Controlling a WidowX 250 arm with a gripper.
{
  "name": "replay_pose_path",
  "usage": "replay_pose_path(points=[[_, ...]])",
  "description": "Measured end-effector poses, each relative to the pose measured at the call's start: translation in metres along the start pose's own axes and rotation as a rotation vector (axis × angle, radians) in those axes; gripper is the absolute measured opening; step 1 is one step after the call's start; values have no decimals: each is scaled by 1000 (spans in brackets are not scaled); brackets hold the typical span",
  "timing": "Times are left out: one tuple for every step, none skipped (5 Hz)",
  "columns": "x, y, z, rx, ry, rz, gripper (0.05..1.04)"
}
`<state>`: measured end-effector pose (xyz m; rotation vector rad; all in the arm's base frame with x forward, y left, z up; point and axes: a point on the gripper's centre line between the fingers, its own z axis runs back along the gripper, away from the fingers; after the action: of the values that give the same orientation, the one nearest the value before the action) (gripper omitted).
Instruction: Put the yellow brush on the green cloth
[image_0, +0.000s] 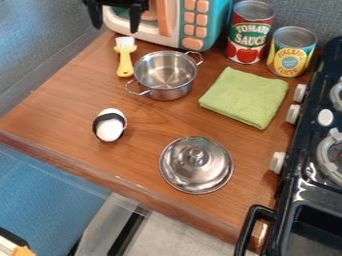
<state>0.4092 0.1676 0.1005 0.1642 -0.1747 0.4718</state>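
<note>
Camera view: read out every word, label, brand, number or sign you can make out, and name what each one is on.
"TOMATO SAUCE": on the red and green can.
"PINEAPPLE": on the yellow-labelled can, curved across its upper part.
Too small or blurred to read: the lower lettering and the print in the blue centre of that yellow label.

The brush (125, 64) is yellow (white bristles (124, 42), though), the cloth (246, 96) green.
</note>
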Motion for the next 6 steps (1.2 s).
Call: replay_pose_path(points=[[-2,1,-11,-4,-11,78,1000],[-5,-6,-30,-28,2,117,1000],[-1,-4,-48,4,-22,134,1000],[9,-4,-58,24,-39,139,1000],[13,-7,-61,33,-47,141,964],[14,-13,-61,25,-63,153,709]])
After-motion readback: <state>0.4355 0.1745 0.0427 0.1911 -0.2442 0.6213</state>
